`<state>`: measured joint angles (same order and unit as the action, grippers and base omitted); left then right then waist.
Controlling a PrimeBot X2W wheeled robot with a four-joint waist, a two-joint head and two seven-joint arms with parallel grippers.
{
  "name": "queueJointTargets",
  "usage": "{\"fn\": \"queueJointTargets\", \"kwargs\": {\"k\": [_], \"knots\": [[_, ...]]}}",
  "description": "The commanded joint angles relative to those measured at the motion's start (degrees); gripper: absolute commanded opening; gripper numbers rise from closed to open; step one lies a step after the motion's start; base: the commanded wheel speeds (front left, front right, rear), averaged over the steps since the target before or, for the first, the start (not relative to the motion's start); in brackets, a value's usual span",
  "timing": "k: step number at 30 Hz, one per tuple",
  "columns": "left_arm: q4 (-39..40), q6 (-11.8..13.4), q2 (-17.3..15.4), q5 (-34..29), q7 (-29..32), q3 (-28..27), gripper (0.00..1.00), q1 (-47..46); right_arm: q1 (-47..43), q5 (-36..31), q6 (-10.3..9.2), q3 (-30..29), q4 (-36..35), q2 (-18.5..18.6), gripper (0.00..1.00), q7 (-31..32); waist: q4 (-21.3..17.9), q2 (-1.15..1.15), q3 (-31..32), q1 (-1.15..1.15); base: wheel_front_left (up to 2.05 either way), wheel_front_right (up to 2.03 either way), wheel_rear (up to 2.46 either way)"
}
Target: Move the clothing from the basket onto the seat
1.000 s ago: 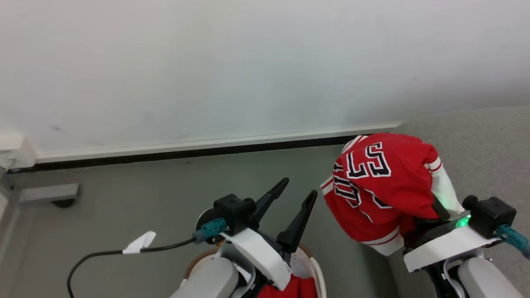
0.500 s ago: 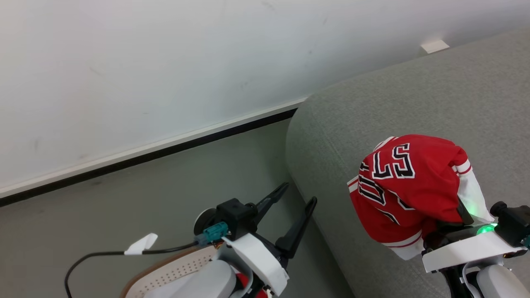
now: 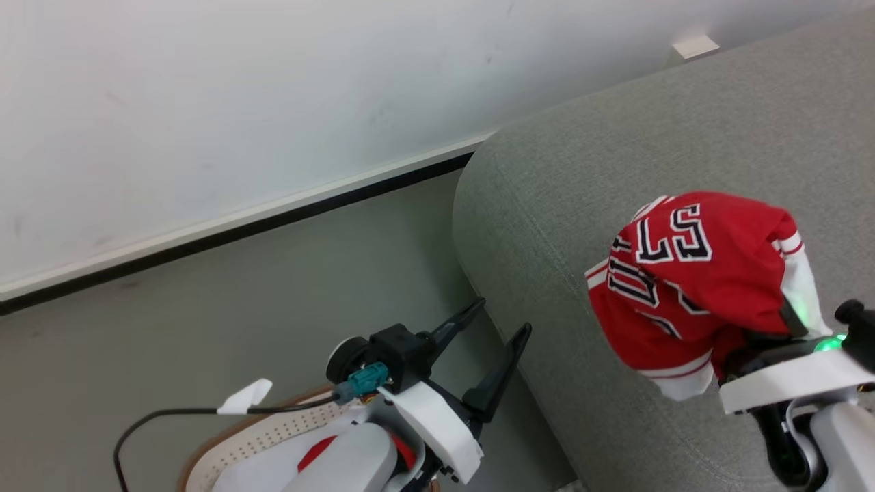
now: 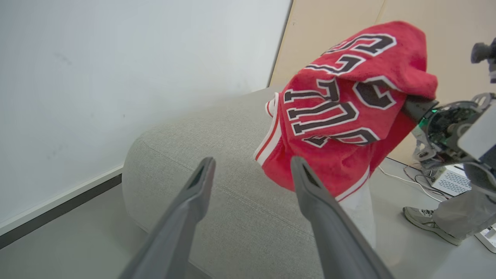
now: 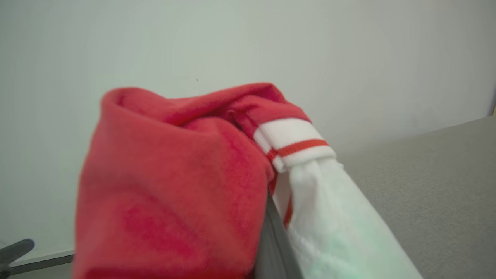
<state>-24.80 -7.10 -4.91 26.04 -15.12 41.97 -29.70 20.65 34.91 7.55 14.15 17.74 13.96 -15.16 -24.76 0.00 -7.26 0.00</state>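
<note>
Right gripper [image 3: 755, 342] is clamped shut on the red jersey [image 3: 690, 273], which is bunched over its fingers and hangs above the near edge of the grey seat [image 3: 547, 205]; contact with the cushion unclear. Left gripper [image 3: 502, 316] is empty, fingers spread wide, just beside the seat corner, above the basket [image 3: 225, 444]. A second red garment [image 3: 314, 454] lies in the basket.

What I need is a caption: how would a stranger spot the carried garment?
Find the large light-grey fabric seat. Over it, the right gripper holds a bunched red jersey. White trim and black-and-white lettering set it apart from the plain red cloth in the cream perforated basket.
</note>
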Motion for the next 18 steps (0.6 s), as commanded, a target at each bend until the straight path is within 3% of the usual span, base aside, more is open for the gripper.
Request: {"fn": "queueJointTargets", "kwargs": {"k": [1, 9, 18], "knots": [[-0.06, -0.17, -0.48, -0.64, -0.04, -0.07, 1.0, -0.77, 1.72, 0.15, -0.12, -0.32, 0.52, 0.75, 0.0, 0.02, 1.15, 0.0, -1.6, 0.0, 0.0, 0.0, 0.0], [0.64, -0.28, -1.84, -2.66, -0.01, 0.51, 1.0, -5.65, 15.92, 3.53, -0.12, -1.33, 6.38, 5.95, 0.0, 0.02, 6.09, 0.0, -11.87, 0.0, 0.0, 0.0, 0.0], [2.14, -0.29, -2.95, -4.28, 0.16, 0.4, 1.0, -11.53, 33.53, 6.46, -0.12, -2.78, 18.42, 11.25, 0.0, 0.53, 11.01, 0.0, -23.7, 0.0, 0.0, 0.0, 0.0]]}}
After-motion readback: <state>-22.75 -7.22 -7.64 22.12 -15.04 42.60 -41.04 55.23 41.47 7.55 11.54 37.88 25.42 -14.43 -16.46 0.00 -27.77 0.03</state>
